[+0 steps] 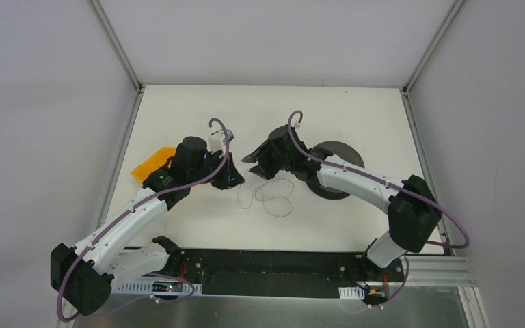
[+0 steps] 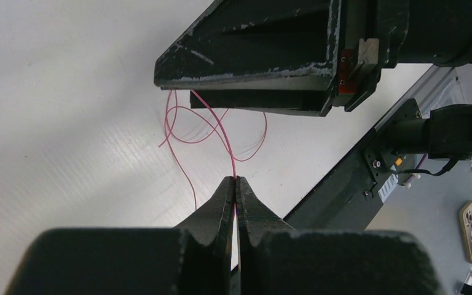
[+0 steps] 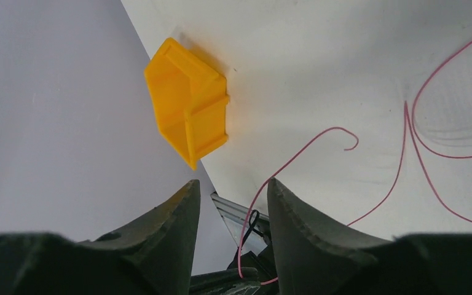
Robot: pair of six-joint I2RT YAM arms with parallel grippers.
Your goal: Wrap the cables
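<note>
— White desk (image 1: 355, 116) under us, grey walls on three sides. Where do we see the wire?

— We see the thin reddish wire (image 1: 273, 198) lying in loose loops on the desk, just left of the dark spool (image 1: 342, 152) and apart from it. One strand rises off the loops.

— To which tool?

— To our left tool (image 2: 236, 179), which sits further left of the spool than the loops do. Its jaws are pressed together on that strand, and the wire comes out right at the tips.

— And our right tool?

— Our right tool (image 3: 230, 184) hangs between the spool and the left tool, jaws apart. In its wrist view a strand runs up through the gap. We cannot tell whether it touches either finger.

— Anything else?

— An orange bin (image 1: 152, 164) sits at the desk's edge, well left of the spool.
</note>
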